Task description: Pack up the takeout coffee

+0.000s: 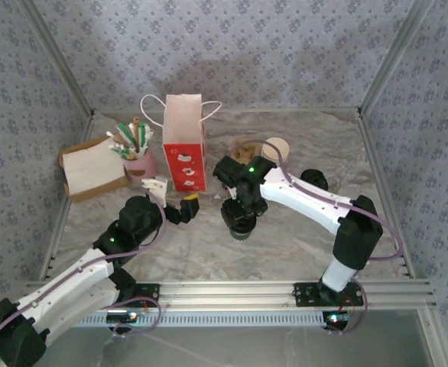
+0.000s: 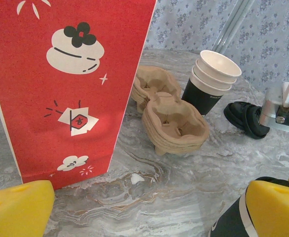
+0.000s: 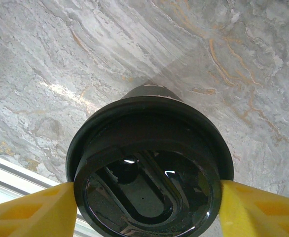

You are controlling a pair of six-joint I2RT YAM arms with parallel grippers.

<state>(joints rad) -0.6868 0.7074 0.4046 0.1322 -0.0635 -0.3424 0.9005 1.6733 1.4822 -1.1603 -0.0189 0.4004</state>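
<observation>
The takeout coffee (image 3: 147, 168) is a black paper cup with its round black lid on, standing on the marble table. My right gripper (image 3: 147, 197) is shut on it from above, a yellow fingertip (image 3: 31, 210) pressed to each side of the lid rim. From the top view the cup (image 1: 239, 227) sits under the right gripper (image 1: 239, 216), right of the red paper bag (image 1: 184, 149). My left gripper (image 1: 175, 203) is open and holds nothing, in front of the bag (image 2: 70, 89). The cup's side (image 2: 231, 222) shows beside its right finger (image 2: 275, 207).
Brown cardboard cup carriers (image 2: 171, 116) are stacked right of the bag, with a stack of paper cups (image 2: 211, 81) and spare black lids (image 2: 245, 118) to their right. A pink holder of stirrers (image 1: 136, 153) and a napkin tray (image 1: 94, 168) stand at the left.
</observation>
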